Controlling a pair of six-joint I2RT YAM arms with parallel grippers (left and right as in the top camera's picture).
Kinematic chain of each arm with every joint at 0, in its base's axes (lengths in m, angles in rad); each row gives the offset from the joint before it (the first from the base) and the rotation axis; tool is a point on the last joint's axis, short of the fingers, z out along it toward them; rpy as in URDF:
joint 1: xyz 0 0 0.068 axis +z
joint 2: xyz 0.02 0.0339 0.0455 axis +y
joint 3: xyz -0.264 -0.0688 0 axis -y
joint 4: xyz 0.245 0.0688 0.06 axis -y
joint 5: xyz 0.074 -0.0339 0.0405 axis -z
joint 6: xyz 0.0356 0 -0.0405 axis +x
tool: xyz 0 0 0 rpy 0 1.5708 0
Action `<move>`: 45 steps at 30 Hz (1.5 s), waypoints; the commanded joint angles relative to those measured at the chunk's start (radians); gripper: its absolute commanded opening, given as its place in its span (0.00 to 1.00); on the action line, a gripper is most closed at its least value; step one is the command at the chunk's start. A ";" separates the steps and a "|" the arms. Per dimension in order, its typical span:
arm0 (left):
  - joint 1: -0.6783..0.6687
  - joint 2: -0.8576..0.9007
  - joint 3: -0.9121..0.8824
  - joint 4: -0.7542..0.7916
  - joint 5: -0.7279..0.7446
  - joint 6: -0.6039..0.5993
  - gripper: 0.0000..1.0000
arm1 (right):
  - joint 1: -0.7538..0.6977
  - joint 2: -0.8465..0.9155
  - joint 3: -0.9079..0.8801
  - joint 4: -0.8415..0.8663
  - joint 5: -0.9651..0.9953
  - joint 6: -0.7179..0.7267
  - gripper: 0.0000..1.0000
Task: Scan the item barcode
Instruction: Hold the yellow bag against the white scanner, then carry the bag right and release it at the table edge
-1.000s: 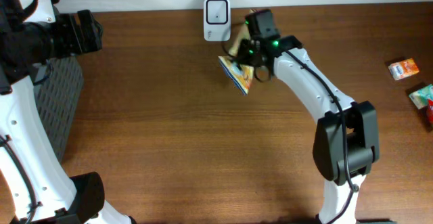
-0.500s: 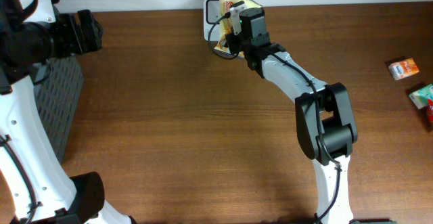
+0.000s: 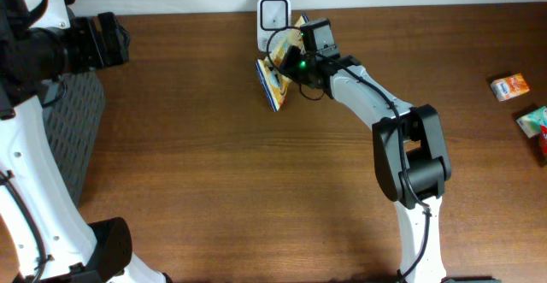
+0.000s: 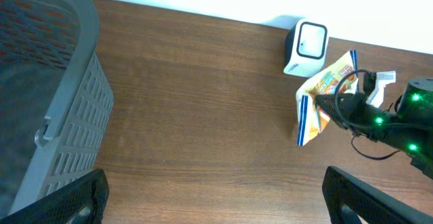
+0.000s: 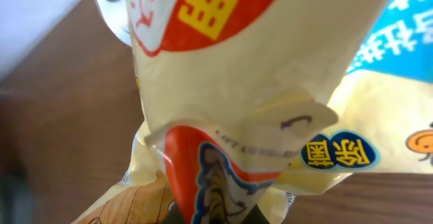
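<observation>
Starting closest to you: your left gripper (image 4: 215, 183) is spread wide with nothing between its two dark fingers (image 4: 67, 197), which sit at the bottom corners of the left wrist view, off on the left side next to the grey basket (image 4: 47, 116). The brown table (image 3: 214, 180) stretches out from there. Over on the right edge there's a little orange box (image 3: 510, 86) and just beside it a green box (image 3: 534, 122), both well apart from the action. Further back, your right arm reaches across toward the far edge, and the right gripper (image 3: 295, 65) is clamped tight on the snack bag (image 3: 275, 78), pinching it around its middle. The bag is yellow with red and blue print, hangs tilted, and fills pretty much the whole right wrist view (image 5: 257, 102), so you can't see the fingers there. At the very back, against the white wall, the white scanner (image 3: 273, 14) stands upright, and the bag sits just in front of it, slightly to one side; whether they actually touch, I can't tell.
</observation>
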 commanded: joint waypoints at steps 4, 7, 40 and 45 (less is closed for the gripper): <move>0.002 -0.004 0.004 0.001 0.007 0.012 0.99 | 0.028 -0.014 0.285 -0.243 0.151 -0.426 0.04; 0.002 -0.004 0.004 0.002 0.007 0.012 0.99 | 0.061 0.016 0.306 -0.170 0.150 -0.501 0.04; 0.002 -0.004 0.004 0.002 0.007 0.012 0.99 | -0.850 0.030 0.669 -1.192 0.200 -0.469 0.04; 0.002 -0.004 0.004 0.002 0.007 0.012 0.99 | -1.000 0.028 0.453 -1.051 0.304 -0.499 0.63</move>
